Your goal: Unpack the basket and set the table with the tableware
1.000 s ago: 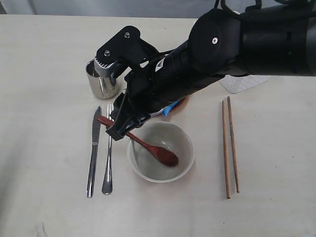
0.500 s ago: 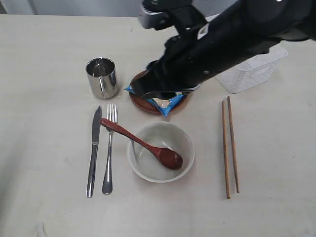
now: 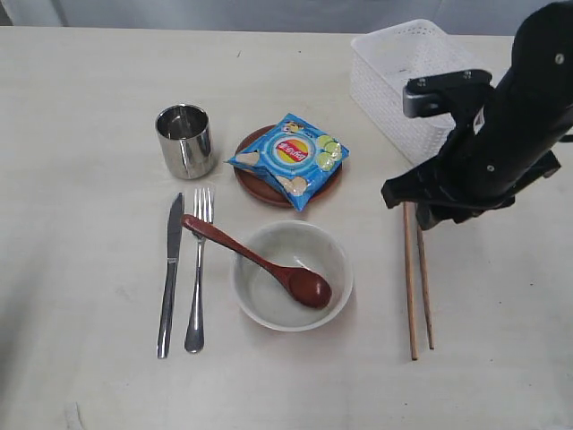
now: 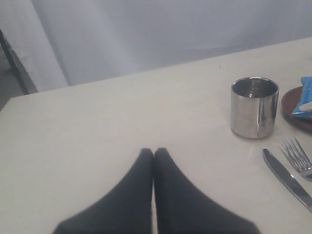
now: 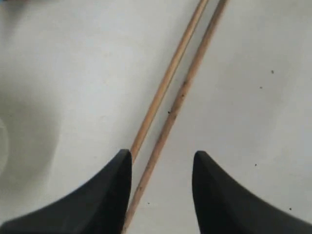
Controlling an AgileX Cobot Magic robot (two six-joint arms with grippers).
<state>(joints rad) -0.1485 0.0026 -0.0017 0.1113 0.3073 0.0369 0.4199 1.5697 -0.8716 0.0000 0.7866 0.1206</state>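
**A:** Where do we find the white perforated plastic basket [image 3: 394, 72]?

**B:** At about one o'clock from the pale speckled round bowl [image 3: 333, 251]. It stands upright on the pale beige surface [image 3: 89, 107], and the black right arm [image 3: 501, 134] covers its near corner.

**A:** And what do we see around the bowl?

**B:** The dark red wooden spoon [image 3: 260, 262] has its scoop inside the bowl. Its handle leans out over the rim towards ten o'clock, and the end lies across the steel fork [image 3: 195, 296]. The steel knife [image 3: 168, 278] lies just beside the fork, both at nine o'clock. The shiny steel cup [image 3: 185, 141] stands upright at eleven. The reddish-brown round plate [image 3: 255, 190] sits at twelve with a blue chip bag [image 3: 289, 159] on it.

**A:** The brown wooden chopsticks [image 3: 412, 296]?

**B:** At three o'clock, side by side on the surface, well apart from the bowl.

**A:** What do we make of the right arm's fingers [image 5: 107, 195]?

**B:** Released. They stand spread and grasp nothing, over the chopstick ends nearer the basket. One chopstick runs under a fingertip, and they do not touch.

**A:** And the left arm's fingers [image 4: 131, 195]?

**B:** Clenched tip to tip on nothing, above bare surface, with the cup, knife and fork off to one side.
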